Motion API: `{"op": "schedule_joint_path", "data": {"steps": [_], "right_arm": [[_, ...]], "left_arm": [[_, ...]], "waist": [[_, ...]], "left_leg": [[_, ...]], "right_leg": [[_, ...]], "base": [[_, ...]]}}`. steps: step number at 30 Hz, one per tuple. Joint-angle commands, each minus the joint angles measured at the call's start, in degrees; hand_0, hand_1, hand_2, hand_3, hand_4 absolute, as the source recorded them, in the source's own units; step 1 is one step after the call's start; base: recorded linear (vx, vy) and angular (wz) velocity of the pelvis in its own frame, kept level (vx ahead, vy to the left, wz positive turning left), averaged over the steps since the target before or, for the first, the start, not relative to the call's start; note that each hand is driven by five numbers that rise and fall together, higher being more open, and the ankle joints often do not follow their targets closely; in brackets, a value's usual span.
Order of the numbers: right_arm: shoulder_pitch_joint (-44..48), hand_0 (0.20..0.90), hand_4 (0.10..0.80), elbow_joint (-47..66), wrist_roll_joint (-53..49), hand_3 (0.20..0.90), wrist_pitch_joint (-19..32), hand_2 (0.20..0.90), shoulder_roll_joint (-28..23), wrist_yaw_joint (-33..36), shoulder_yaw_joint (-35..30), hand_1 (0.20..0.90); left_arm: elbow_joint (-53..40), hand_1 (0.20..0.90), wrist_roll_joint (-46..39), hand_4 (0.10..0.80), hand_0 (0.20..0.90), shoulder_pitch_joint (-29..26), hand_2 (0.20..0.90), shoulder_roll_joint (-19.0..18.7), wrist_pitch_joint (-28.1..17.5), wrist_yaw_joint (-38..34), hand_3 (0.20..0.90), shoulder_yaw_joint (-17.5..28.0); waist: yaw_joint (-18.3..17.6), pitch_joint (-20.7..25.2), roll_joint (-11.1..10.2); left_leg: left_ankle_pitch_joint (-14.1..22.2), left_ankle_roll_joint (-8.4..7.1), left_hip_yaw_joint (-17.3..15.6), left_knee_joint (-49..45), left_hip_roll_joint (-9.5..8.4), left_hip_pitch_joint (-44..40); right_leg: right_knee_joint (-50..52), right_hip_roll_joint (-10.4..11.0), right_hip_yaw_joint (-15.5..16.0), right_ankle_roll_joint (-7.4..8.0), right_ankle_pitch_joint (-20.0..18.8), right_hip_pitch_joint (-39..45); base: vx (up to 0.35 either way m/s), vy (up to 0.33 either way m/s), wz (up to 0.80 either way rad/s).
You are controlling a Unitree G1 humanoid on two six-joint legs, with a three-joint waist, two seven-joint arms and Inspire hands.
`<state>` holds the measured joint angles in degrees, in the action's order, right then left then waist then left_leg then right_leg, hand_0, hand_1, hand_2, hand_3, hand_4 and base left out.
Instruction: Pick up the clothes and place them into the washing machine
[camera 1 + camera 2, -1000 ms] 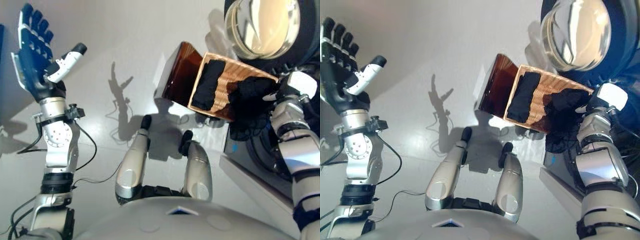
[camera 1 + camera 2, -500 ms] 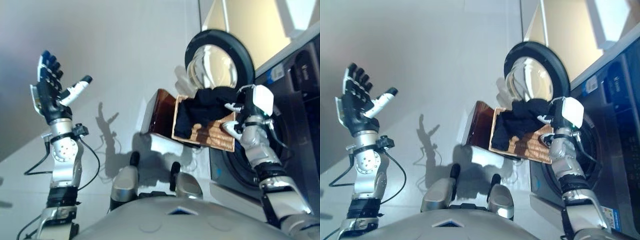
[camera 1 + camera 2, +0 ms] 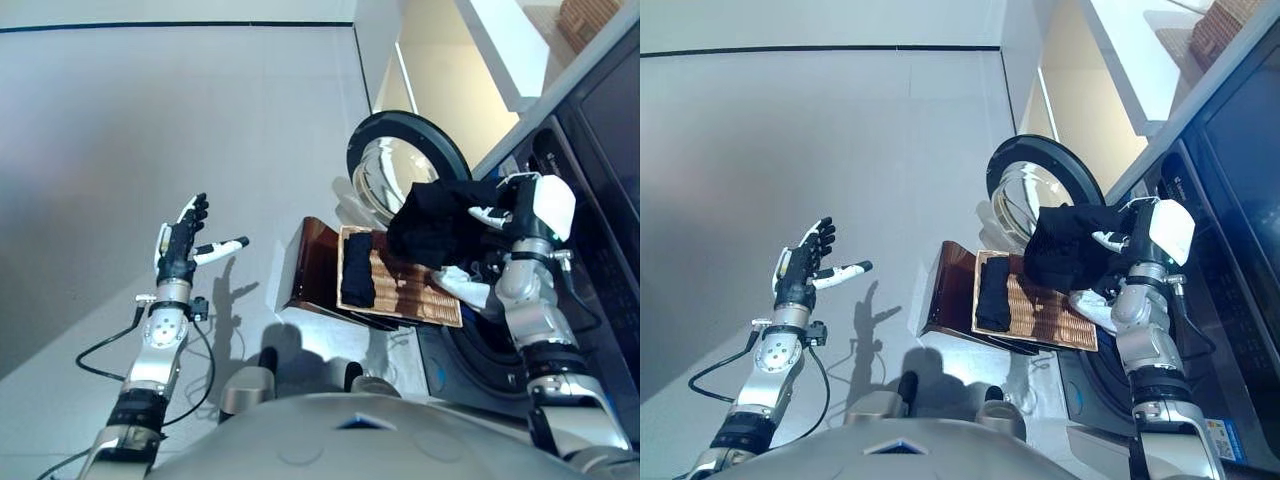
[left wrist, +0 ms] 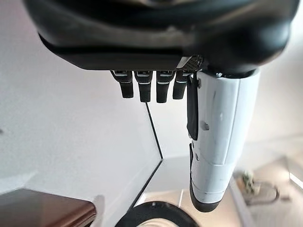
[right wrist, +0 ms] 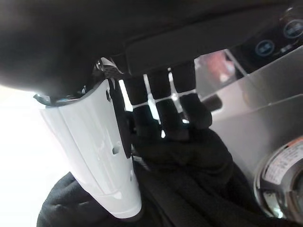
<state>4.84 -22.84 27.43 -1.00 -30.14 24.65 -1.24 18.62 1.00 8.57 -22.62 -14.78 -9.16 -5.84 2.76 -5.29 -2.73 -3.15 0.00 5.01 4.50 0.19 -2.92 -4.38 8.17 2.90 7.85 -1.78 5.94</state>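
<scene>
1. 2 dark garments show: 1 black bundle of clothes (image 3: 440,222) held up by the right robot hand (image 3: 497,213), and 1 black folded cloth (image 3: 356,269) lying in the basket (image 3: 408,296).
2. There is 1 wicker basket, on a brown chair just left of the washing machine (image 3: 590,190), with the chair's back (image 3: 312,270) standing at its left side.
3. The washing machine's 1 round door (image 3: 398,165) stands open, beyond the basket.
4. The right robot hand is raised in front of the machine, above the basket; its fingers (image 5: 163,116) and white-covered thumb curl round and pinch the black bundle.
5. The left robot hand (image 3: 178,248) is lifted at the far left, well apart from the basket, fingers straight and spread, thumb out, holding nothing.
</scene>
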Motion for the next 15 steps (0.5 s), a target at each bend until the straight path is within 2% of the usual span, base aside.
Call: {"op": "schedule_joint_path", "data": {"steps": [1, 5, 15], "right_arm": [[5.17, 0.2, 0.3, 8.41, -1.37, 0.2, 7.2, 0.2, -4.54, 2.91, -3.55, 0.2], [6.68, 0.2, 0.3, 11.2, -4.82, 0.2, 9.46, 0.2, -3.1, 2.21, -2.79, 0.2], [9.74, 0.2, 0.3, 17.69, -10.54, 0.2, 12.18, 0.2, -0.42, -0.45, -0.23, 0.2]], "left_arm": [[-0.2, 0.9, 4.37, 0.8, 0.9, -5.91, 0.9, -4.2, -6.8, -1.51, 0.9, -2.35], [1.52, 0.9, 7.44, 0.8, 0.9, -9.08, 0.9, -5.79, -8.42, -2.59, 0.9, -5.19], [-0.29, 0.9, 6.37, 0.8, 0.9, -14.22, 0.9, -6.84, -8.6, -1.16, 0.9, -9.43]], "waist": [[0.48, 8.0, -0.75], [0.1, 8.63, -1.29], [-0.08, 9.83, -2.19]], "left_leg": [[2.84, -0.88, 0.02, -0.27, -0.77, 0.32], [3.31, -0.88, -0.22, -0.35, -0.52, -0.75], [4.0, -0.92, -0.76, -0.44, 0.29, -2.75]], "right_leg": [[5.78, -0.45, -1.23, -0.04, 2.42, -4.6], [6.14, -0.38, -1.59, 0.02, 2.93, -3.82], [6.66, -0.82, -2.14, -0.15, 4.04, -2.38]], "base": [[0.018, 0.024, -0.04], [0.009, 0.018, -0.03], [0.009, 0.002, -0.04]]}}
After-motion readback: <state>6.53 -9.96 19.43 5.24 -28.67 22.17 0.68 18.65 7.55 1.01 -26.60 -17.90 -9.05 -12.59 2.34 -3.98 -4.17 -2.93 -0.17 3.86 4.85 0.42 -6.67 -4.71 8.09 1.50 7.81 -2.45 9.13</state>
